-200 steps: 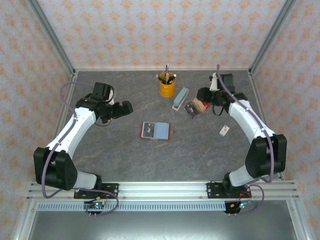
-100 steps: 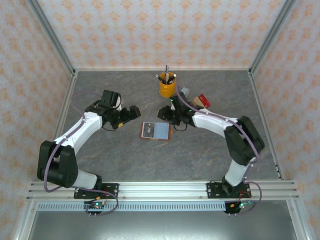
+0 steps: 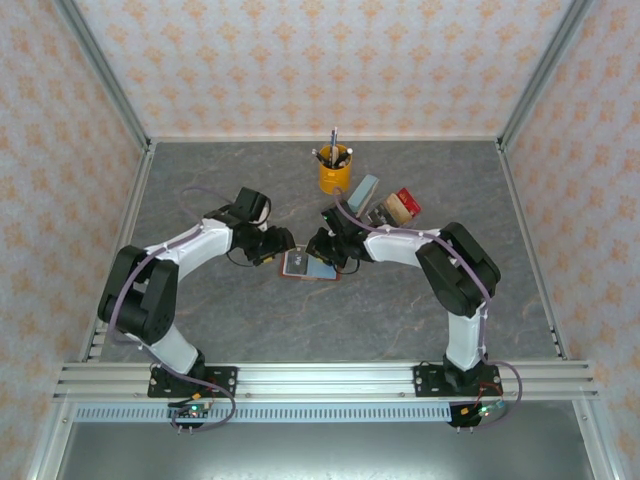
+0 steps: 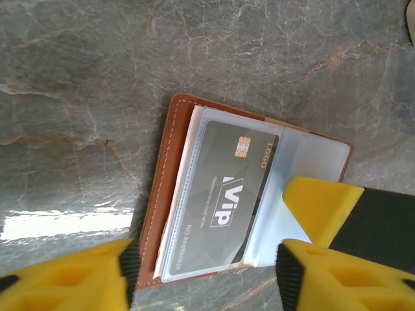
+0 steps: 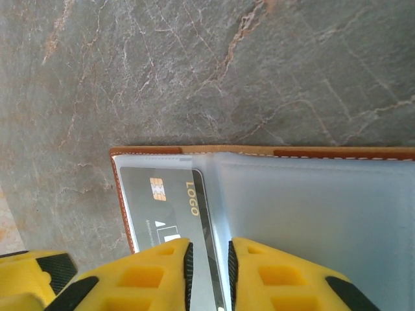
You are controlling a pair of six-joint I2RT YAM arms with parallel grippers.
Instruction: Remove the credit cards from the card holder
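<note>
While two claws (image 3: 283,246) (image 3: 320,249) flank it, one card holder (image 4: 162,194) shows one card (image 4: 230,201).

walls (image 3: 270,60): peach floral paper | table (image 3: 250,320): grey marbled stone | frame (image 3: 104,70): aluminium posts

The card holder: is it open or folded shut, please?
Open: the card holder lies spread flat, clear sleeves and a grey VIP card showing.

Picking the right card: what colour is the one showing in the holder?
Dark grey card with white VIP lettering; clearest in left wrist view.
</note>
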